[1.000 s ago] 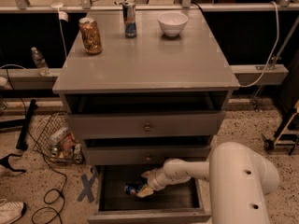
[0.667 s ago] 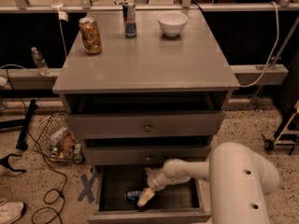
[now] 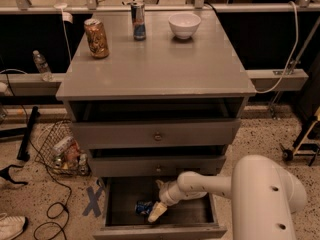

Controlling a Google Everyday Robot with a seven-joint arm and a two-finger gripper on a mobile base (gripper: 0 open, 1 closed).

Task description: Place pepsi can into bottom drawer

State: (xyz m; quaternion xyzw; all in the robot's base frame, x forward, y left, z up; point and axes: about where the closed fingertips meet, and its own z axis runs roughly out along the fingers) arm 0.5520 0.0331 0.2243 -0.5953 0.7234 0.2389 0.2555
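Pincer (image 3: 156, 212) is down inside the bottom drawer (image 3: 196, 215), right up against the pepsi can (image 3: 144, 207), which looks to be lying on its side on the drawer floor, left of centre. The pincer is wide open, not clamped on it. My worry is that if it catches when I pull out, the can gets dragged along, and the arm sits close under the middle drawer (image 3: 125, 167), so a steep lift could clip it.
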